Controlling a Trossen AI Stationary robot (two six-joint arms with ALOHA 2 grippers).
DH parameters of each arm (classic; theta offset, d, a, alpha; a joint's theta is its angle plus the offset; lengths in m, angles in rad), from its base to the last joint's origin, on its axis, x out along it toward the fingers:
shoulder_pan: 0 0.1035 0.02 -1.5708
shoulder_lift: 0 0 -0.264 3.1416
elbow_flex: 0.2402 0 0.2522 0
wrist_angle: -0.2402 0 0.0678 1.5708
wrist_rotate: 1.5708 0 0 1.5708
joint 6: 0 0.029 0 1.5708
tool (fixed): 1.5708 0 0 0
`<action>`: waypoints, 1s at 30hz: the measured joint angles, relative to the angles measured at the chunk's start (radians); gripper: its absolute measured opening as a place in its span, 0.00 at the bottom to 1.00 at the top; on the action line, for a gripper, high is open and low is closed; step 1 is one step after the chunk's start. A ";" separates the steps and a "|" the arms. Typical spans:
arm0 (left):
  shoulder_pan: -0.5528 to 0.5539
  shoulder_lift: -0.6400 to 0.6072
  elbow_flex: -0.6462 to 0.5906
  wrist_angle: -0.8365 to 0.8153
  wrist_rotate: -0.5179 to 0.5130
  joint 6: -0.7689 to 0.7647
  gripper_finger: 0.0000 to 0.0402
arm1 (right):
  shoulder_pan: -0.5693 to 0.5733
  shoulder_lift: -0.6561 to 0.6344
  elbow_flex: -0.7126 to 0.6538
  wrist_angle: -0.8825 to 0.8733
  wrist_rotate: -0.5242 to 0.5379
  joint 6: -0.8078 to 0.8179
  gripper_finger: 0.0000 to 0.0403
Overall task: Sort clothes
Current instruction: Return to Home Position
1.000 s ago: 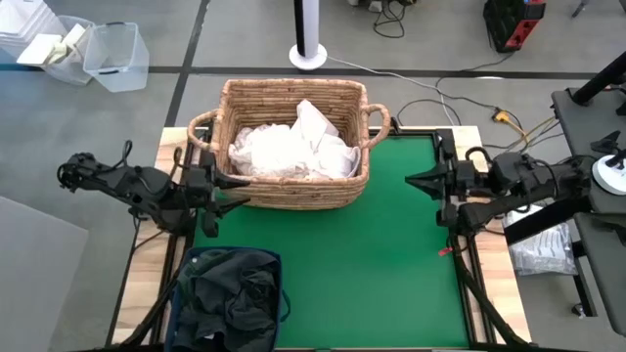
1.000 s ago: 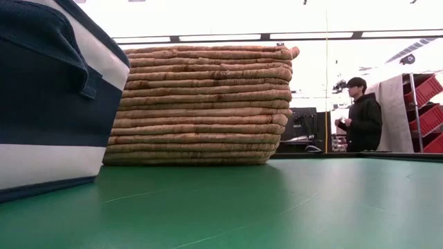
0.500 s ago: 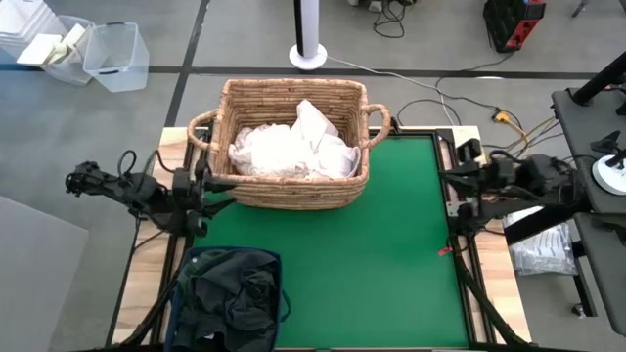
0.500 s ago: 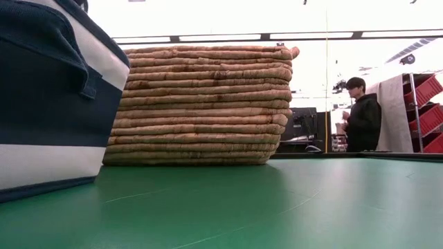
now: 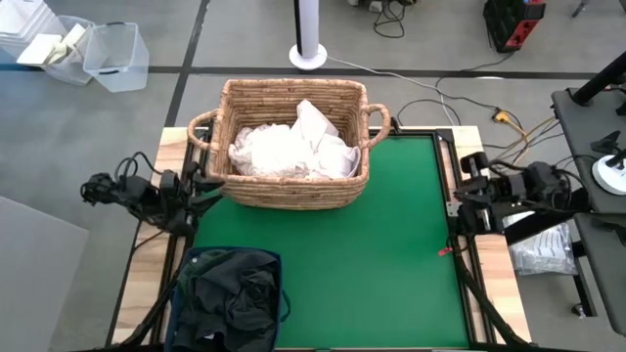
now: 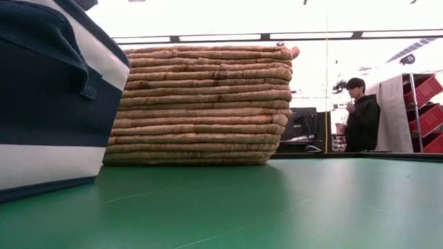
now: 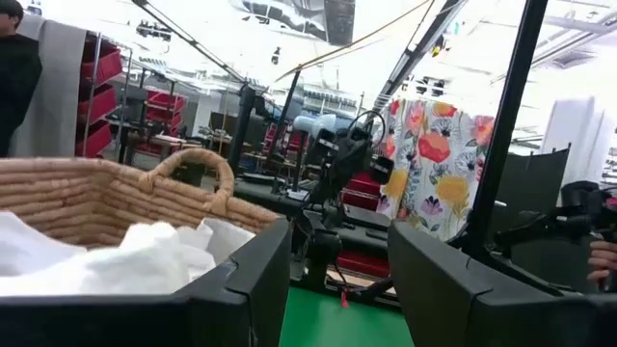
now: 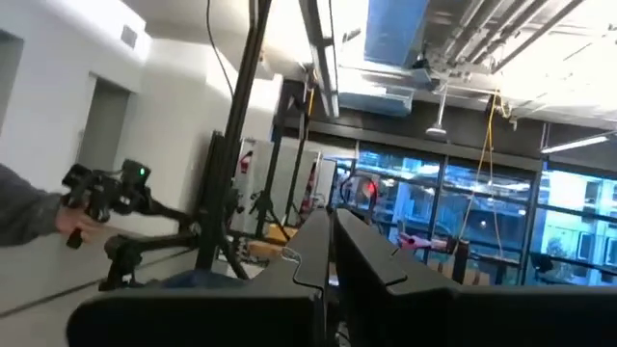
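Crumpled white clothes [image 5: 293, 147] heaped in the ribbed wicker basket [image 5: 293, 193]; limp dark clothes [image 5: 230, 293] fill the boxy navy fabric bin [image 5: 277, 262]. At the green mat's [image 5: 372, 244] left edge, beside the basket, the left gripper [image 5: 207, 188] shows fingers apart. At the right edge, the right gripper [image 5: 458, 193] has fingers pressed together.

**Obstacles: 2.**
- Wicker basket [image 5: 293, 194]: on the far-left part of the green mat [image 5: 391, 244], heaped with white clothes [image 5: 289, 152] that stay below its rim.
- Navy bin [image 5: 230, 252]: at the near-left corner, filled with dark clothes [image 5: 230, 298].

**Free room:**
- A strip of bare mat between basket and bin.
- The mat's right third, bare.

**Edges:**
- Left gripper [image 5: 213, 188]: just beside the basket's left end.
- Right gripper [image 5: 458, 196]: at the mat's right border, well apart from both containers.
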 joint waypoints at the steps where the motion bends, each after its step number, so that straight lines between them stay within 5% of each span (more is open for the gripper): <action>1: 0.000 -0.018 -0.017 0.003 0.002 -0.001 0.38 | 0.000 0.011 -0.008 0.016 -0.002 0.003 0.03; 9: 0.000 -0.057 -0.095 0.044 0.023 -0.014 0.38 | 0.000 -0.008 -0.131 0.104 0.005 0.048 0.03; 21: 0.000 -0.064 -0.139 0.031 0.038 -0.028 0.38 | 0.000 -0.002 -0.419 0.204 0.176 0.221 0.03; 30: 0.000 -0.056 -0.142 -0.189 0.184 -0.217 0.38 | 0.000 0.005 -0.483 0.204 0.243 0.278 0.03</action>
